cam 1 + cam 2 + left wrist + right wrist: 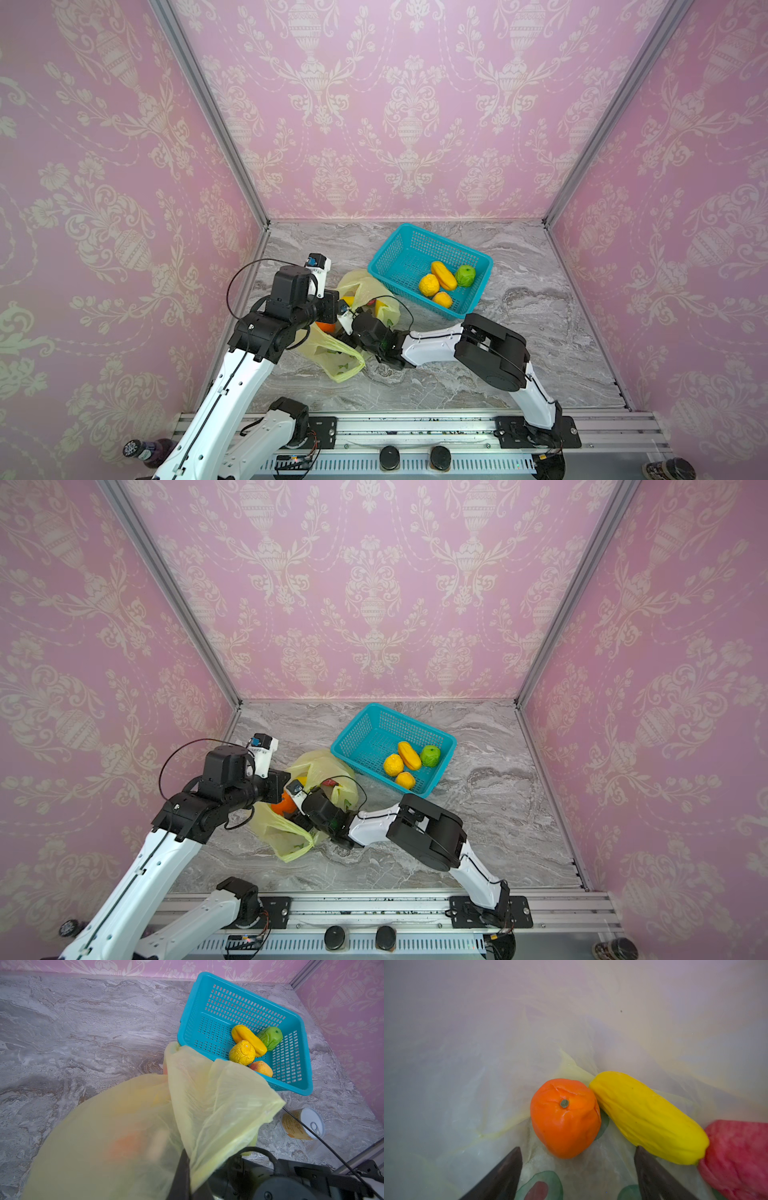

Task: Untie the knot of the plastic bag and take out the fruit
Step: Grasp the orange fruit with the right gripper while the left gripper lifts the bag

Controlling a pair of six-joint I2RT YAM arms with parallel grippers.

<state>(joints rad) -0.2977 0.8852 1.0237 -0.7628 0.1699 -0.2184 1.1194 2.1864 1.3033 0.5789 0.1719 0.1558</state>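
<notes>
Right wrist view alone shows the bag (pixel 467 1064) interior: right gripper (pixel 577 1149) spread wide, empty, before an orange fruit (pixel 564 1118) touching a yellow fruit (pixel 648 1118). Left wrist view alone shows left gripper (pixel 184 1163) clamped on bag film, and a can (pixel 303 1124) near the basket (pixel 187 1022) beside the bag.

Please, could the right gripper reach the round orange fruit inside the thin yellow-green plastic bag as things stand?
Probably yes: the open right gripper faces the round orange fruit inside the bag, nothing between; the long yellow fruit crowds one finger.
</notes>
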